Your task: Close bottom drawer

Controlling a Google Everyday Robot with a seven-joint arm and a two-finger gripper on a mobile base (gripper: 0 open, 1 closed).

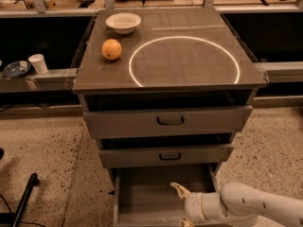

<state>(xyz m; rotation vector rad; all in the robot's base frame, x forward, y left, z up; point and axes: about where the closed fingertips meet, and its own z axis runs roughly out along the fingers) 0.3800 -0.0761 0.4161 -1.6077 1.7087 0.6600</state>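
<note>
The bottom drawer [142, 195] is pulled far out. The gripper [182, 193] sits over its tray, near the right side. It is open and grips nothing.

Cabinet top [184, 63]: grey-brown wood grain, with a white light ring [184, 37] across its middle and right.
Far left: white bowl [123, 22], upright.
Left, nearer: orange [111, 49], just beside the ring.
Floor [42, 160]: speckled.
Gripper [182, 193]: near right, over the open bottom drawer [147, 193].
</note>
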